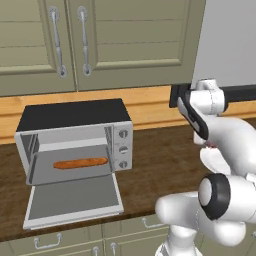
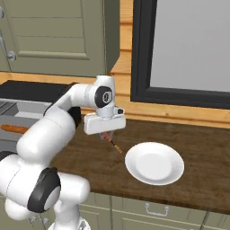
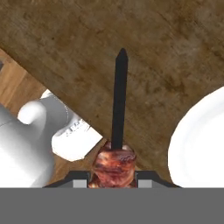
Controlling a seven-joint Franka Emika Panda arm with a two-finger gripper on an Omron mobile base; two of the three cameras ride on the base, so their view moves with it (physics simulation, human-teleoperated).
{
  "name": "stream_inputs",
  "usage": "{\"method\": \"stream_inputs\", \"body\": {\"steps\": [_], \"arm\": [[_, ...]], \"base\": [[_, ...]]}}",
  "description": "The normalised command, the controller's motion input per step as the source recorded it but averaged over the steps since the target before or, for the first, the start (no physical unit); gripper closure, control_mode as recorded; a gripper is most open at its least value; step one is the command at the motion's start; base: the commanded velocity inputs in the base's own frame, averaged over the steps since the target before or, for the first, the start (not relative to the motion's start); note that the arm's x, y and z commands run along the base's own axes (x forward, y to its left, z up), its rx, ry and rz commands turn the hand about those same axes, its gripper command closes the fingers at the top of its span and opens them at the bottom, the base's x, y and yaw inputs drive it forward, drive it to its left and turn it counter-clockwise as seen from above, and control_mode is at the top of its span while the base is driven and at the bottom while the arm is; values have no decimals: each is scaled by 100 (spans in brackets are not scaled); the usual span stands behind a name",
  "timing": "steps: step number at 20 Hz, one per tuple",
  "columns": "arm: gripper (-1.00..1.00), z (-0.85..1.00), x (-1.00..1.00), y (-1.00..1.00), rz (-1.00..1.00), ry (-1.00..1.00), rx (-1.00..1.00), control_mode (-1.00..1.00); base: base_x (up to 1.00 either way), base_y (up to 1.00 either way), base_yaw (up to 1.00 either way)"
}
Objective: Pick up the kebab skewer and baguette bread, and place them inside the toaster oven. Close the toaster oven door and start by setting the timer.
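Dark wooden countertop (image 2: 188, 148) spans our frames; at centre of the right base view our gripper (image 2: 106, 134) clamps the kebab skewer (image 3: 117, 131), just left of a white plate (image 2: 154, 162). The baguette bread (image 1: 80, 163) lies inside the open toaster oven (image 1: 75, 135), middle left.

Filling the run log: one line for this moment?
gripper: shut on kebab skewer | baguette bread: inside toaster oven | toaster oven door: open

Orange-brown baguette bread (image 1: 80, 163), white plate (image 2: 154, 163)
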Motion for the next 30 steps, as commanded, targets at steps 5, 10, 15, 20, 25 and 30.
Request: {"method": "stream_inputs", "body": {"steps": [5,10,15,20,25,30], "arm": [[100,20,-11,59,23,0,0,-100],[100,18,0,70,20,0,0,-100],[100,15,-8,87,7,0,-1,-100],[100,17,-7,91,3,-3,-1,-100],[100,10,-11,86,5,-5,-1,-100],[100,2,-6,99,6,-5,-8,-100]], "base": [[0,0,0],[0,0,0],[0,0,0],[0,0,0],[0,0,0],[0,0,0]]}}
